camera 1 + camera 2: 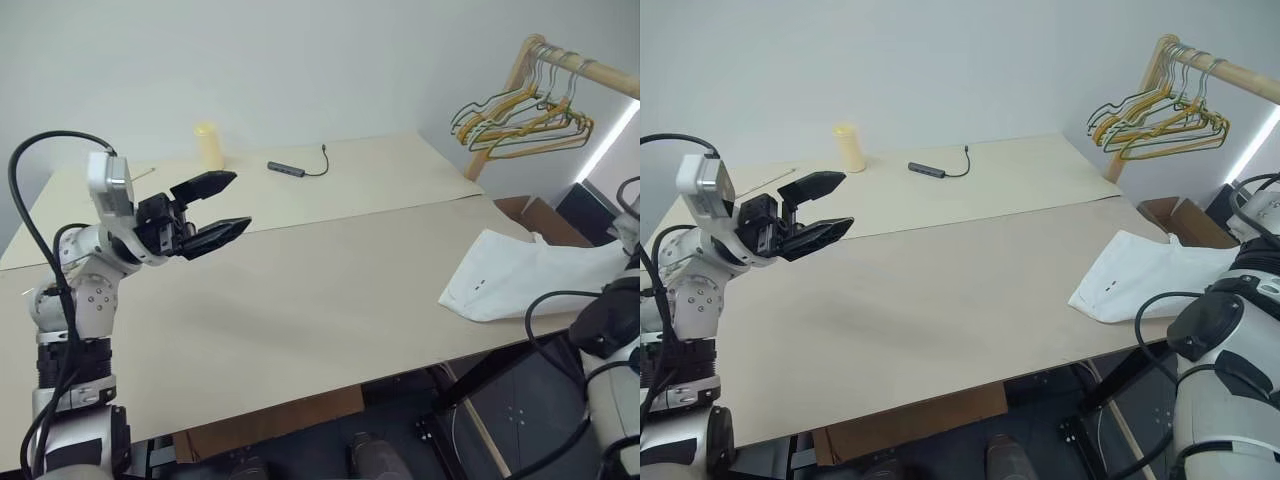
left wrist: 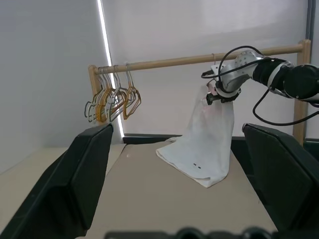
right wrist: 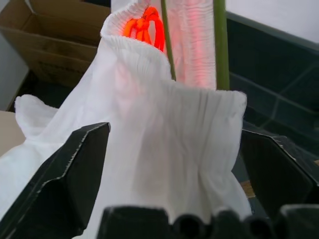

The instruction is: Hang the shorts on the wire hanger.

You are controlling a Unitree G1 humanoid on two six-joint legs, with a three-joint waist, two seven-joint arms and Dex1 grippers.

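The white shorts (image 2: pixel 207 144) hang from up by the wooden rail (image 2: pixel 174 61), and their lower end rests on the table's right corner (image 1: pixel 505 280). In the right wrist view the gathered waistband (image 3: pixel 164 99) has an orange drawstring (image 3: pixel 147 25). Thin wires of the wire hanger (image 3: pixel 167 45) rise out of the waistband. My right gripper (image 3: pixel 172 132) is open just before the waistband, its fingers (image 3: pixel 65 184) wide on either side and off the cloth. It sits at the top of the shorts (image 2: pixel 215 97). My left gripper (image 1: pixel 240 202) hovers open and empty over the table's left side.
A bunch of yellow and green hangers (image 1: pixel 520 115) hangs at the rail's end. A yellow cup (image 1: pixel 208 145) and a dark adapter with its cable (image 1: pixel 290 168) lie at the back of the beige table (image 1: pixel 300 310). Cardboard boxes (image 1: pixel 535 212) stand beyond the right edge.
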